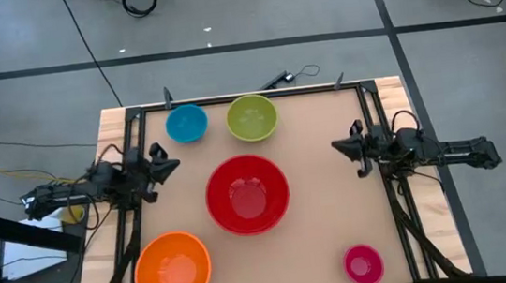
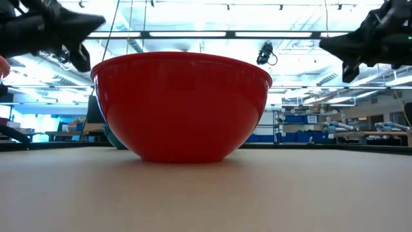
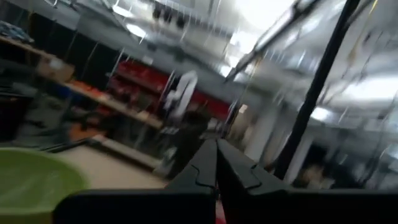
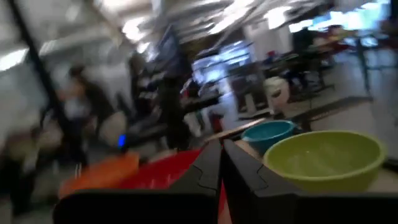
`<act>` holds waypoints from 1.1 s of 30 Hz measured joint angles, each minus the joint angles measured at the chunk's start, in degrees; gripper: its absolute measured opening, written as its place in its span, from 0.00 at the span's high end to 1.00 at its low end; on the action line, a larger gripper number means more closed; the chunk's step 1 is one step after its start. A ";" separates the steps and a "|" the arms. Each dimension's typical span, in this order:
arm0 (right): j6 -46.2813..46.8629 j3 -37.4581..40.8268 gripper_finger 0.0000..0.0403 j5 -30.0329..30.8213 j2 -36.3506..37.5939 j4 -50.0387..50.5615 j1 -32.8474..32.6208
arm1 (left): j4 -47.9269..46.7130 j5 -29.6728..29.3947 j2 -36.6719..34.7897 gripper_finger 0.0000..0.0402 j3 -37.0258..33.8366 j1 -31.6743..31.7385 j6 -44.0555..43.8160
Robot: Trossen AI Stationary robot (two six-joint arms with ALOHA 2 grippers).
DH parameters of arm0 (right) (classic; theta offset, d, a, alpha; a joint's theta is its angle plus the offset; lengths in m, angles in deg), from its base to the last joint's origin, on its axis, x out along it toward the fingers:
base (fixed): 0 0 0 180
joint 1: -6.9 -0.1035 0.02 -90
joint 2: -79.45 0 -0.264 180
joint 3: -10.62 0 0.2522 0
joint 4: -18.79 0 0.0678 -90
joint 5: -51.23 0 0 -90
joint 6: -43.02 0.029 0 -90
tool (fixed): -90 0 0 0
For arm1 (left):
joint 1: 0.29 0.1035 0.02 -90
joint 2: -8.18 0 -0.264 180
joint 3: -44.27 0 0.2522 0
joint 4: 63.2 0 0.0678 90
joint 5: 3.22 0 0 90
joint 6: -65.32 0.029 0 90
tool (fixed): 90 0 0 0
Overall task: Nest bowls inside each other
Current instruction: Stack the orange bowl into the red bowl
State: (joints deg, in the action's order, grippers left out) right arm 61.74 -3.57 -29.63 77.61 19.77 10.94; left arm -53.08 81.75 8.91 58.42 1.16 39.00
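All five bowls sit upright, mouths up, apart on the surface (image 1: 329, 237); red bowl (image 1: 247, 194) central; left gripper (image 1: 169, 166) and right gripper (image 1: 341, 145) clenched, empty.

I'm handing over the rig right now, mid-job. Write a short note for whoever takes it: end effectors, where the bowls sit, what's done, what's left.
End effectors: left end effector shut, empty, at the table's left edge. Right end effector shut, empty, at the right edge.

Bowls, all standing apart on the table:
- large glossy red plastic bowl, centre
- orange plastic bowl, near left corner
- lime green plastic bowl, far edge, middle
- blue plastic bowl, far edge, left of the green one
- small magenta pink plastic bowl, near right corner

Done: nothing nested.

Left: all of it; probably orange into red, then green, blue, pink.
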 joint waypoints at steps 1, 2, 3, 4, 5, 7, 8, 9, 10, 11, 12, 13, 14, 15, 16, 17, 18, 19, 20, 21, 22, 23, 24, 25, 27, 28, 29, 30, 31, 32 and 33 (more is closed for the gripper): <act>4.73 0.00 0.95 2.02 -0.02 -1.49 0.00 | 1.39 -0.32 0.00 0.98 0.00 0.00 -1.77; 11.33 0.00 0.95 3.68 -0.06 -3.36 0.00 | 2.26 -0.77 -0.04 0.98 0.00 0.00 -3.83; 16.96 0.00 0.95 6.02 -0.07 -5.27 0.00 | 2.45 -1.11 -0.02 0.98 0.00 0.00 -5.43; 21.06 0.00 0.94 9.32 -0.07 -6.45 0.11 | 2.09 -1.66 -0.02 0.98 0.00 0.00 -6.46; 23.91 0.00 0.94 13.23 -0.07 -6.91 0.32 | 1.59 -2.36 0.00 0.98 0.00 0.00 -7.15; 26.15 0.00 0.94 19.24 -0.07 -7.46 0.55 | 0.74 -3.36 0.00 0.98 0.00 0.00 -8.84; 25.94 0.00 0.94 21.22 -0.07 -8.22 0.72 | 0.72 -3.99 0.00 0.98 0.00 0.00 -10.17; 24.56 0.00 0.94 23.41 -0.13 -8.74 0.91 | 0.78 -4.89 0.00 0.98 0.00 0.00 -11.86; 22.97 -0.02 0.94 26.15 -0.18 -8.63 1.22 | 1.07 -6.08 0.00 0.98 0.00 0.00 -13.62; 22.73 0.00 0.94 28.90 -0.39 -8.38 1.44 | 1.42 -7.39 0.00 0.98 0.00 0.00 -15.09; 24.03 0.00 0.94 31.34 -0.86 -8.22 1.69 | 1.71 -8.70 0.00 0.98 0.00 0.00 -16.17; 26.84 0.00 0.94 31.95 -1.14 -8.07 1.78 | 1.67 -9.55 0.00 0.98 0.00 0.01 -16.93; 28.87 0.00 0.94 31.71 -1.34 -8.04 1.90 | 1.50 -10.29 0.01 0.98 0.00 0.02 -17.56; 29.50 -0.01 0.94 31.36 -2.13 -8.38 2.19 | 1.17 -10.79 0.14 0.98 0.00 0.02 -18.05; 29.60 -0.02 0.94 30.38 -3.00 -8.33 2.58 | 1.05 -11.70 0.50 0.98 0.00 0.02 -18.77; 29.82 0.00 0.94 28.33 -3.83 -7.95 2.95 | 0.58 -12.06 0.84 0.98 0.00 0.02 -19.84; 30.52 -0.02 0.94 25.74 -5.03 -8.10 3.13 | -0.04 -12.43 1.46 0.98 0.00 0.02 -21.18; 32.04 -0.24 0.94 22.91 -6.35 -7.80 3.34 | -0.50 -13.23 2.55 0.98 0.00 0.04 -22.61; 34.13 -0.43 0.94 20.80 -8.10 -7.75 3.56 | -1.62 -13.36 3.57 0.98 0.00 0.08 -24.26; 36.24 -0.94 0.94 19.36 -10.10 -7.74 3.63 | -2.36 -13.11 4.69 0.98 0.00 0.11 -26.08; 37.54 -1.79 0.94 18.12 -12.35 -7.92 3.63 | -2.59 -11.81 6.32 0.98 0.02 0.16 -27.91; 37.85 -3.03 0.94 17.40 -14.73 -8.41 3.61 | -3.24 -10.45 7.85 0.98 0.06 0.15 -29.29; 37.32 -4.89 0.94 16.91 -17.45 -8.89 3.37 | -4.49 -9.43 9.42 0.98 0.19 0.15 -29.79; 36.20 -6.93 0.94 16.90 -20.23 -9.24 3.11 | -5.85 -8.58 11.25 0.98 0.57 0.15 -29.66; 33.26 -11.77 0.94 18.48 -26.68 -9.18 2.63 | -6.06 -8.16 14.76 0.98 2.54 0.48 -27.21; 31.36 -14.25 0.94 19.60 -30.30 -8.90 2.54 | -5.74 -8.18 16.07 0.97 3.91 0.88 -25.44; 29.42 -17.03 0.94 20.54 -34.02 -8.89 2.43 | -5.70 -8.15 17.20 0.96 5.50 1.45 -23.79; 27.90 -19.98 0.94 21.04 -37.93 -8.88 2.48 | -6.85 -8.08 18.40 0.95 7.25 2.11 -22.38; 27.35 -22.89 0.94 21.18 -41.72 -7.79 2.78 | -9.40 -7.71 19.51 0.93 9.09 2.89 -21.21; 27.43 -25.91 0.93 21.18 -45.57 -5.85 3.25 | -12.99 -7.29 20.60 0.91 11.03 3.74 -20.19; 28.43 -29.03 0.93 21.03 -49.54 -3.30 3.82 | -17.17 -7.17 21.69 0.88 13.21 4.70 -19.29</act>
State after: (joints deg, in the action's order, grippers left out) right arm 90.17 -32.60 -8.60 28.07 16.47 14.76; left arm -70.25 74.58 30.60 71.63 5.86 19.70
